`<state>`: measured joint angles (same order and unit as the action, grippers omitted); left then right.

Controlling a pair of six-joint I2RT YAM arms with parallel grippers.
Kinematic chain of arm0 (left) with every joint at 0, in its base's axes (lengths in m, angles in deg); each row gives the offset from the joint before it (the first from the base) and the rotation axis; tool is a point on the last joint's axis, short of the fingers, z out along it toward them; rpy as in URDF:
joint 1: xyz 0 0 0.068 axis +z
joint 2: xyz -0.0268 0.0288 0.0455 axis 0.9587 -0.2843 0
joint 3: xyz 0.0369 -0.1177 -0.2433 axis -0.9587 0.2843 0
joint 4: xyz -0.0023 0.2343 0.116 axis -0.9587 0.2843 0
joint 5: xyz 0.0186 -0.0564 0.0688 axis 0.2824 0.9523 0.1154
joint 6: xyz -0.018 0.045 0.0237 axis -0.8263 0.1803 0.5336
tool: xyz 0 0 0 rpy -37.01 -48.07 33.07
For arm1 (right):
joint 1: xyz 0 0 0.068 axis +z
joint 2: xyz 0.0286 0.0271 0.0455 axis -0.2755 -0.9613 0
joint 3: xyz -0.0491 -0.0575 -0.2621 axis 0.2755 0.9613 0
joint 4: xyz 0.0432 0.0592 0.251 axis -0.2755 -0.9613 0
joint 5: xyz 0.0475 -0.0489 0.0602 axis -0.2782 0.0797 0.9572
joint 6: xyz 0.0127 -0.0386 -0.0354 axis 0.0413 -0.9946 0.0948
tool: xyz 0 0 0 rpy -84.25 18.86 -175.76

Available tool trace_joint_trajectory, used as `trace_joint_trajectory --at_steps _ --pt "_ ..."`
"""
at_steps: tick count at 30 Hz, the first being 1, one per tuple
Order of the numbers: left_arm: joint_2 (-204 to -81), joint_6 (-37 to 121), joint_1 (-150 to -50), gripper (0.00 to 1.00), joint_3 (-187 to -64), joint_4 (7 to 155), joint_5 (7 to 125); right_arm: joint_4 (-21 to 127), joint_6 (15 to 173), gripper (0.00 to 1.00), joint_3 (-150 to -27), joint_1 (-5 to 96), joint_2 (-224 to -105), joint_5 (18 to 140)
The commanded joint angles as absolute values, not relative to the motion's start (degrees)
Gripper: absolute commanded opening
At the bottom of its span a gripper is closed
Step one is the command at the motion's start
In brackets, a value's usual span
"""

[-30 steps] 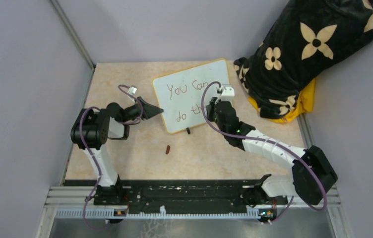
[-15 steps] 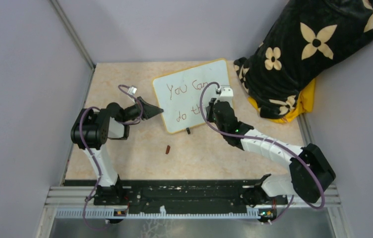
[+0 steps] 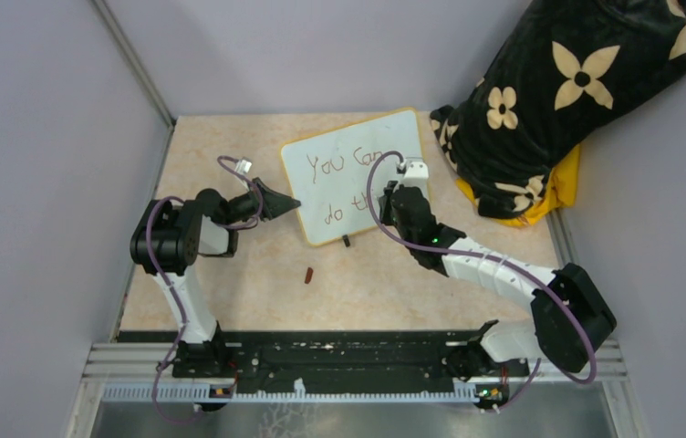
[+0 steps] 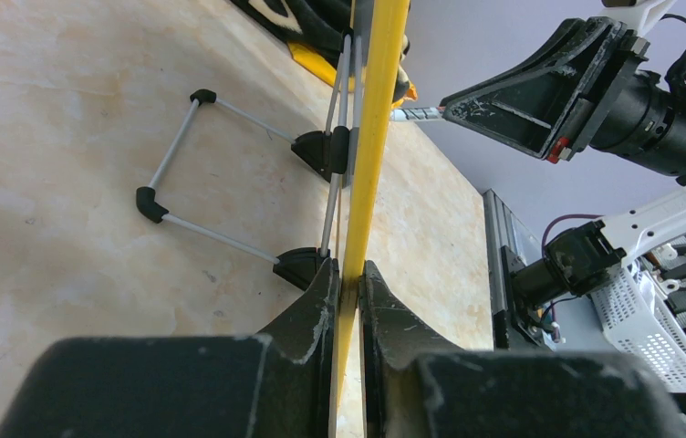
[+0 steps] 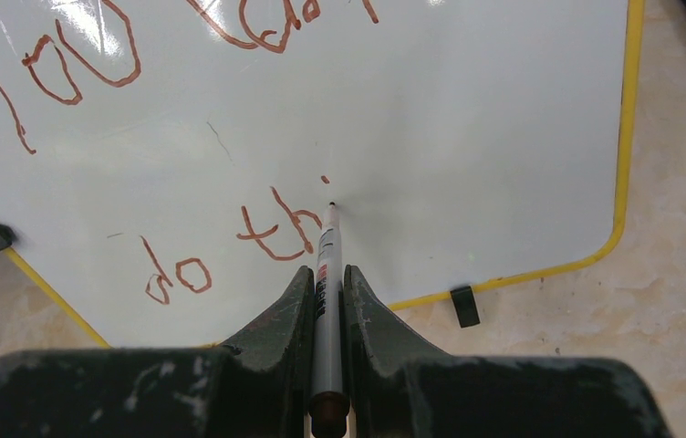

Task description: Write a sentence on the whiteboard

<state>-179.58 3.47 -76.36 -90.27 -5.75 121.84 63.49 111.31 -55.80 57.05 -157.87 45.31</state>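
The whiteboard (image 3: 348,155), white with a yellow frame, stands tilted at the table's back middle. My left gripper (image 3: 294,203) is shut on its left edge; in the left wrist view the yellow frame (image 4: 371,146) runs between the fingers of the left gripper (image 4: 350,274). The sentence (image 5: 75,55) reads "You Can" above "do thi" (image 5: 275,228) in reddish-brown strokes. My right gripper (image 5: 326,274) is shut on a grey marker (image 5: 327,265) whose tip touches the board just below the dot of the "i". The right gripper (image 3: 400,196) hides the end of the lower line from above.
A small reddish-brown marker cap (image 3: 308,274) lies on the table in front of the board. A black blanket with cream flowers (image 3: 567,100) over something yellow fills the back right corner. Grey walls close the left and back sides. The board's wire stand (image 4: 230,173) rests on the table behind it.
My right gripper has shifted slightly down along the board with the marker. The left arm and the board have not moved.
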Motion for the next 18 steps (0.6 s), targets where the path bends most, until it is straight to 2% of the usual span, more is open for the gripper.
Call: trace_joint_trajectory --at_steps 1,18 --pt "-180.2 3.9 -77.4 0.0 -89.7 -14.5 123.8 64.6 112.4 0.0 -54.9 56.2 -157.1 44.6" --pt "-180.2 4.0 -77.4 0.0 -89.7 -14.5 123.8 63.7 113.3 0.0 -53.5 56.2 -153.7 44.8"
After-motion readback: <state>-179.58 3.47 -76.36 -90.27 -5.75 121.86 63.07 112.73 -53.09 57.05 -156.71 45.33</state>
